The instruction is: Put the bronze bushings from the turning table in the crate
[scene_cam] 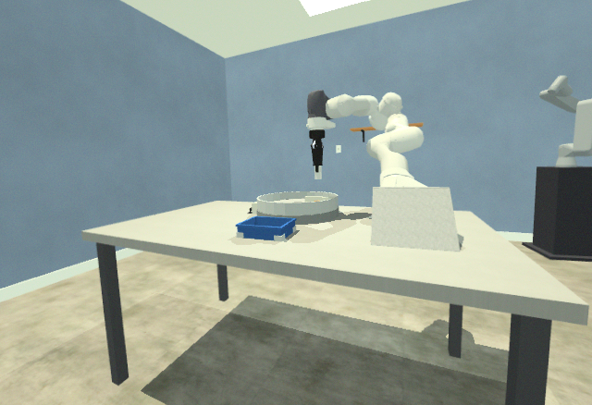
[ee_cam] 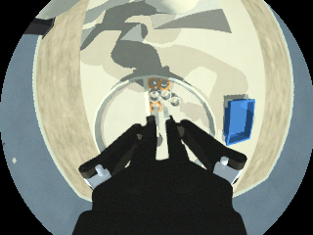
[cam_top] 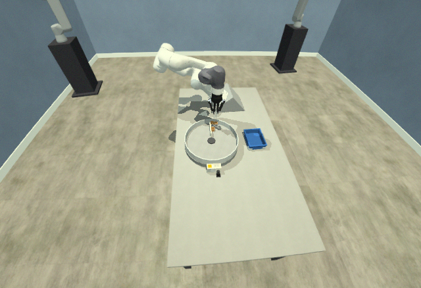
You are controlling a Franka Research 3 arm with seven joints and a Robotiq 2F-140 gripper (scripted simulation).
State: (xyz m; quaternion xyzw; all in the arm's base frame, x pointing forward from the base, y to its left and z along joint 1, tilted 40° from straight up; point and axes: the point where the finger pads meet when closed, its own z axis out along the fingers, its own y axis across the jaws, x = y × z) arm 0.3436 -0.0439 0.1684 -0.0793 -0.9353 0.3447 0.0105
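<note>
The round turning table point(cam_top: 210, 158) point(scene_cam: 305, 206) point(ee_cam: 117, 117) has a raised pale wall. Three orange-brown bronze bushings point(ee_cam: 150, 82) point(ee_cam: 169, 84) point(ee_cam: 156, 103) stand in it near the wall on the robot's side. Three grey steel bushings point(ee_cam: 155, 91) point(ee_cam: 165, 91) point(ee_cam: 175, 98) stand among and beside them. The blue crate point(cam_top: 257, 146) point(scene_cam: 260, 231) point(ee_cam: 249, 118) sits beside the turning table; no bushing shows in it. My gripper point(cam_top: 216, 112) point(scene_cam: 317, 176) point(ee_cam: 160, 114) hangs above the turning table, between its middle and the wall on the robot's side, pointing down. Its fingers are nearly together, with nothing held.
A thin pale bar point(cam_top: 210, 127) point(ee_cam: 147, 98) stands inside the turning table beside the bushings. A small box with a yellow mark point(cam_top: 214, 166) sits at the turning table's far side from the robot. A grey wedge-shaped block point(cam_top: 233, 101) point(scene_cam: 413, 219) stands near the arm.
</note>
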